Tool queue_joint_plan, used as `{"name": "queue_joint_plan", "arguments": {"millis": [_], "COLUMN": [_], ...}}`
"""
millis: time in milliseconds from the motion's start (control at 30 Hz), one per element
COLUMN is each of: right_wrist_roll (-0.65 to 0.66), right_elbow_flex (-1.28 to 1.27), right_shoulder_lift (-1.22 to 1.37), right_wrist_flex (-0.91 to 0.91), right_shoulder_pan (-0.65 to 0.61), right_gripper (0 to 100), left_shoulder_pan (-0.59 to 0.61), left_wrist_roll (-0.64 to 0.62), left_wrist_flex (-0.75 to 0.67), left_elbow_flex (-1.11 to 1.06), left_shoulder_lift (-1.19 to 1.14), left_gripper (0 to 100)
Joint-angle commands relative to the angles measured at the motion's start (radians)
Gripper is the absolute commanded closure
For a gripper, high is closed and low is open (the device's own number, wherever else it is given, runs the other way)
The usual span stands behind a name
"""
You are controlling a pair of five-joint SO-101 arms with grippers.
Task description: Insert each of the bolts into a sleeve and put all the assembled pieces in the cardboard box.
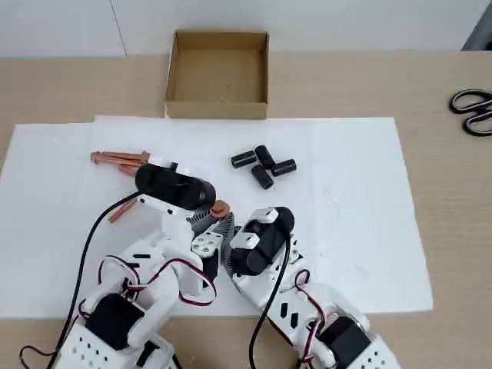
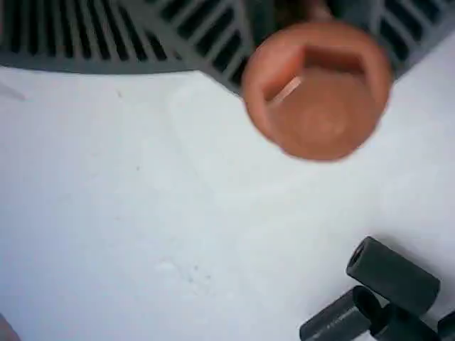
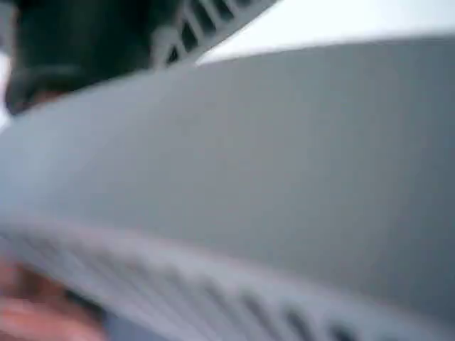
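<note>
The left gripper (image 1: pixel 214 220) is closed on a brown bolt (image 2: pixel 316 89), low over the white sheet (image 1: pixel 354 231), and the bolt's round head sticks out. Far to the left, the other bolts (image 1: pixel 119 159) lie in a small heap on the sheet, not picked up yet. Up past the held bolt, the cardboard box (image 1: pixel 217 110) sits at the far edge of the sheet with nothing in it. Right beside the held bolt is the right gripper (image 1: pixel 229 233), so close that the two grippers almost touch. I cannot tell if it is open or closed, or if it has anything in it. A bit more to the right, four black sleeves (image 1: pixel 262 176) lie bunched together, some touching. I think the job right now is to get this bolt into a sleeve. To do it well, the left gripper should squeeze firmly so the bolt does not tip. A sleeve needs to be held steady too, with its hole facing the thin end of the bolt. Then the two should come together slowly, in a straight line. If they are crooked, the bolt may bump the rim and push the sleeve away, since the round sleeves will likely roll.
</note>
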State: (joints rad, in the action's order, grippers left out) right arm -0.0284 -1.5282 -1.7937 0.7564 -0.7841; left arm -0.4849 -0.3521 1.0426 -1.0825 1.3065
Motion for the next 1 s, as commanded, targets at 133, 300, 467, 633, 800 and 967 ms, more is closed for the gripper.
{"name": "queue_joint_plan", "arguments": {"millis": [133, 300, 467, 633, 800, 967], "right_wrist_roll": [-0.008, -0.008, -0.008, -0.008, -0.006, -0.006], "right_elbow_flex": [0.023, 0.023, 0.023, 0.023, 0.021, 0.021], "right_shoulder_lift": [-0.019, -0.019, -0.019, -0.019, -0.019, -0.019], "right_wrist_flex": [-0.024, -0.024, -0.024, -0.024, -0.024, -0.024], "right_shoulder_pan": [0.004, 0.004, 0.004, 0.004, 0.004, 0.004], "right_gripper": [99.5, 99.5, 99.5, 99.5, 99.5, 99.5], "left_shoulder_pan": [0.005, 0.003, 0.006, 0.009, 0.011, 0.038], "left_wrist_roll": [0.018, 0.018, 0.018, -0.002, -0.049, -0.049], "left_wrist_flex": [0.066, 0.109, 0.101, 0.167, 0.241, 0.293], "left_elbow_flex": [-0.007, -0.007, 0.007, 0.054, 0.116, 0.182], "left_shoulder_lift": [0.002, 0.002, 0.002, 0.002, 0.002, 0.002], "left_gripper": [99, 99, 98, 79, 73, 73]}}
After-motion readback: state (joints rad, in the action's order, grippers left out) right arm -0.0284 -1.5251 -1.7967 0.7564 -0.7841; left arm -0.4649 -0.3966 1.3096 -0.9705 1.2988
